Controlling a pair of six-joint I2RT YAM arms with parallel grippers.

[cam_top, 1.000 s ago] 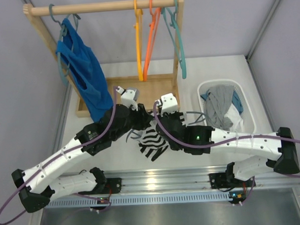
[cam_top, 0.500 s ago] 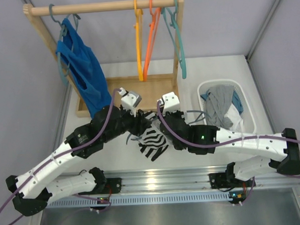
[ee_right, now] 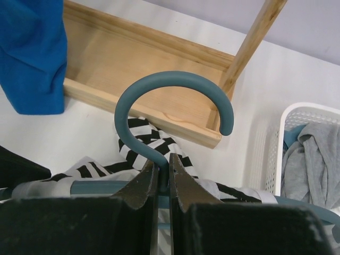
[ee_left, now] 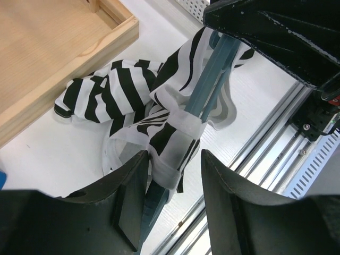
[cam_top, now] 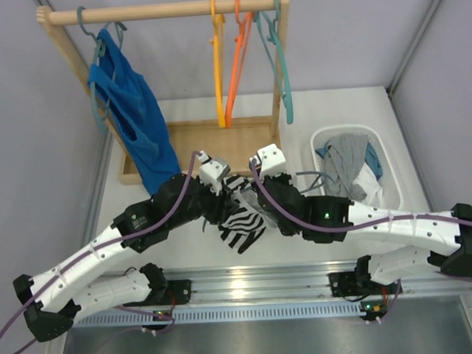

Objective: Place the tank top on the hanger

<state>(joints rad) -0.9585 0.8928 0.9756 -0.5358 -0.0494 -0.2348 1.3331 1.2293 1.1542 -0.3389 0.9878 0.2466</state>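
Note:
The black-and-white striped tank top point(cam_top: 242, 220) hangs bunched between my two arms above the table. In the left wrist view its white-edged strap point(ee_left: 175, 146) wraps around one arm of the slate-blue hanger point(ee_left: 210, 79). My left gripper point(ee_left: 172, 204) is open, its jaws standing on either side of that strap and hanger arm without pinching them. My right gripper point(ee_right: 163, 178) is shut on the hanger's neck, just below the curved hook point(ee_right: 175, 98). Striped fabric point(ee_right: 154, 143) drapes behind and below the hook.
A wooden rack point(cam_top: 162, 9) stands at the back with a blue top point(cam_top: 136, 122) on a teal hanger, plus yellow point(cam_top: 218, 64), orange point(cam_top: 235, 63) and teal hangers point(cam_top: 282, 65). Its wooden base tray point(cam_top: 250, 137) lies just behind the grippers. A white basket point(cam_top: 384, 159) with grey clothes sits at right.
My left gripper opened wider and moved slightly toward the front, up to the tank top's strap. The right arm shifted a little, still holding the hanger.

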